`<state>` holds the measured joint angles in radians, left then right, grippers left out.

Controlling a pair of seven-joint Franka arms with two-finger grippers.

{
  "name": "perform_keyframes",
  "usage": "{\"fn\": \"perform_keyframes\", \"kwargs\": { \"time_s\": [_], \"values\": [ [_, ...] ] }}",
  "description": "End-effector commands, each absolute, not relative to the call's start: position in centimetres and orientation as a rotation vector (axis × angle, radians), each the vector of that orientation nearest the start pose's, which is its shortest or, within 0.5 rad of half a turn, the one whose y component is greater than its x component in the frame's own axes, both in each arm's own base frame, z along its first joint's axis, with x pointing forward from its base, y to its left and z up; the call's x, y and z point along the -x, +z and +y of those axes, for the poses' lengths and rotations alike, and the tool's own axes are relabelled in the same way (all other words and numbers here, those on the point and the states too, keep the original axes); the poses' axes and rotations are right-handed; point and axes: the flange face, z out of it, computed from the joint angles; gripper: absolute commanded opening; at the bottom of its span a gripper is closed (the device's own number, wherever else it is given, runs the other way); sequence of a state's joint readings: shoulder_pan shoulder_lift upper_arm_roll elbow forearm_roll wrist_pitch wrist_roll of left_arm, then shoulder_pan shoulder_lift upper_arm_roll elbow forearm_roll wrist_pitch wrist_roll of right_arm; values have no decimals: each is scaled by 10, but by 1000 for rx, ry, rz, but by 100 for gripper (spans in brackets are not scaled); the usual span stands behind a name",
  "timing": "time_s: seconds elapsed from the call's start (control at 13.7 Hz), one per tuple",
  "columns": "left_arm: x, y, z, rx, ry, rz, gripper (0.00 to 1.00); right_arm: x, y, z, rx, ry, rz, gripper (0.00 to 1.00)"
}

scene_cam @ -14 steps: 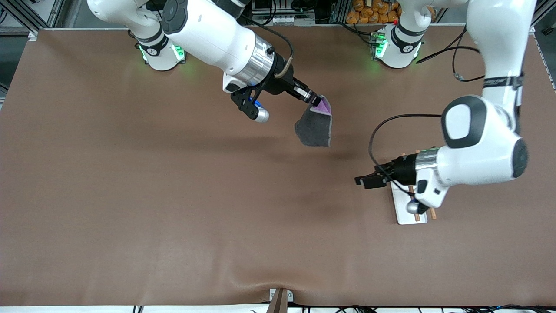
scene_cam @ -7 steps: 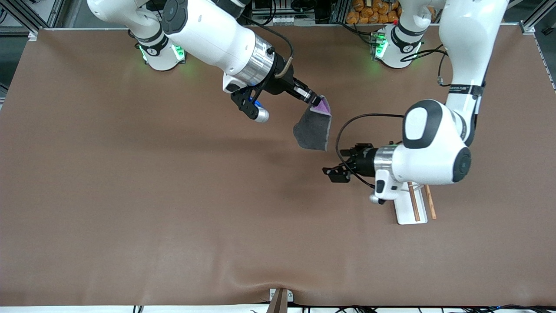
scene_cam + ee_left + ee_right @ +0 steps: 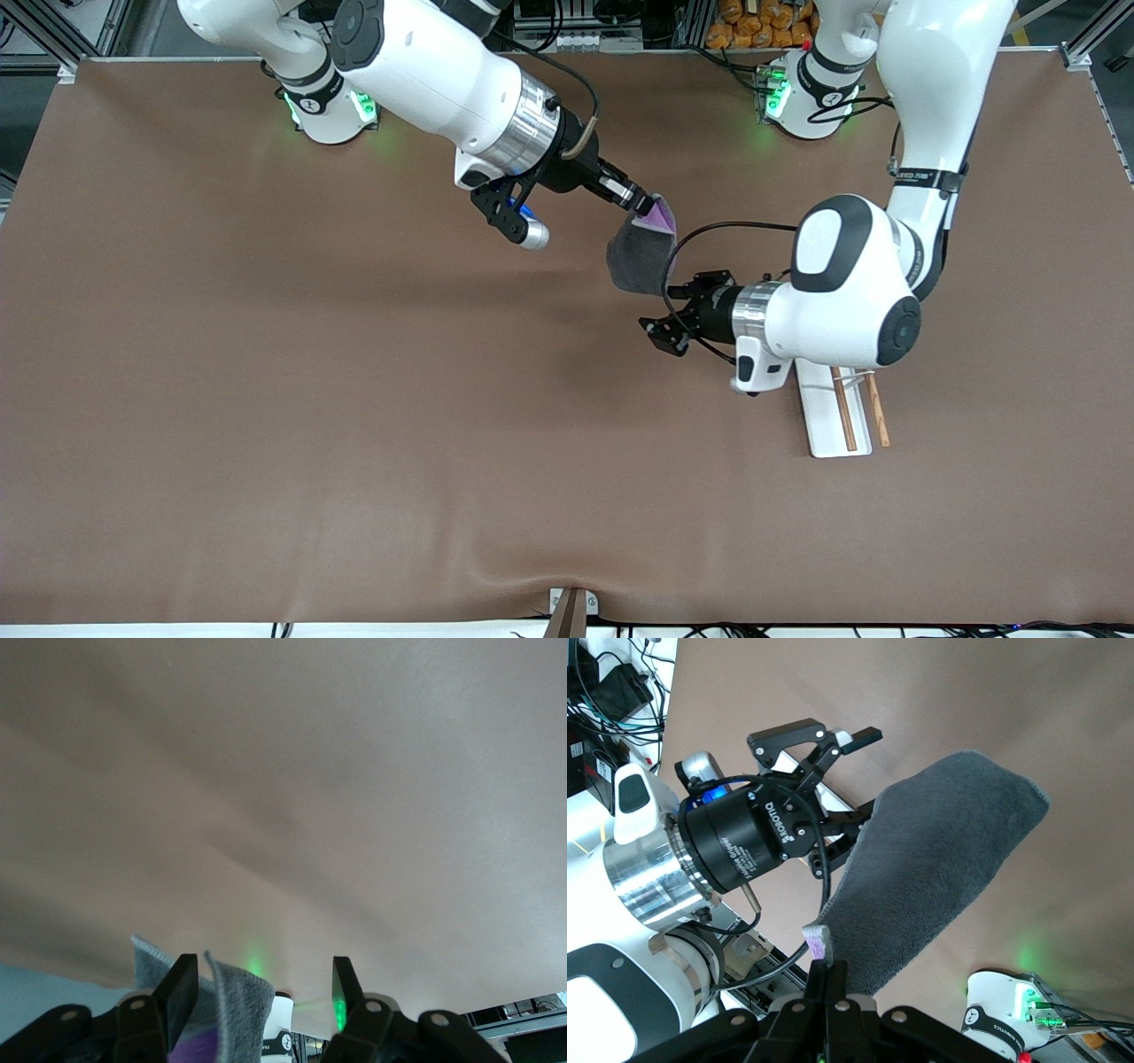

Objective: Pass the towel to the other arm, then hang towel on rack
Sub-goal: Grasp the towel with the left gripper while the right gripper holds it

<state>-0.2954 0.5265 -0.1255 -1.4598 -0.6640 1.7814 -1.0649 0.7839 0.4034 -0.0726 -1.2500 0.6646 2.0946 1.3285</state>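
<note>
The dark-grey towel (image 3: 640,261) hangs in the air over the middle of the table, its purple reverse showing at the top corner. My right gripper (image 3: 642,208) is shut on that corner; in the right wrist view the towel (image 3: 939,868) drapes away from the pinched fingers (image 3: 830,979). My left gripper (image 3: 671,312) is open at the towel's lower edge. A grey fold of the towel (image 3: 239,1001) stands between its two spread fingers (image 3: 177,992), close to one of them. The rack (image 3: 819,416), a white base with two wooden rods, lies toward the left arm's end, partly under the left arm.
Brown mat (image 3: 354,399) covers the whole table. Both arm bases with green lights stand along the table edge farthest from the front camera. The left arm's wrist hangs over the rack's end.
The left arm has swung from over the rack toward the hanging towel, bringing its jaws around the lower edge and narrowing them somewhat. The right arm and towel have stayed put.
</note>
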Motion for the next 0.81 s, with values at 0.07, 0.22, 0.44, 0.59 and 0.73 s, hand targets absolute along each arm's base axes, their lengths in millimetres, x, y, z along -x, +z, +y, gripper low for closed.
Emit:
{"fn": "perform_keyframes", "kwargs": {
  "time_s": [0.07, 0.22, 0.44, 0.59, 0.73],
  "values": [
    [-612, 388, -318, 2986, 1117, -1449, 68, -515, 597, 503, 2217, 402, 974, 0],
    [-608, 390, -318, 2969, 1143, -1428, 68, -515, 597, 502, 2217, 401, 976, 0],
    [-605, 390, -322, 2941, 1160, -1435, 53, -515, 597, 502, 2217, 401, 976, 0],
    [-606, 390, -322, 2944, 1159, -1432, 20, -516, 597, 501, 2216, 400, 977, 0],
    [-606, 388, -322, 2951, 1163, -1421, 0, -516, 597, 501, 2216, 400, 977, 0]
  ]
}}
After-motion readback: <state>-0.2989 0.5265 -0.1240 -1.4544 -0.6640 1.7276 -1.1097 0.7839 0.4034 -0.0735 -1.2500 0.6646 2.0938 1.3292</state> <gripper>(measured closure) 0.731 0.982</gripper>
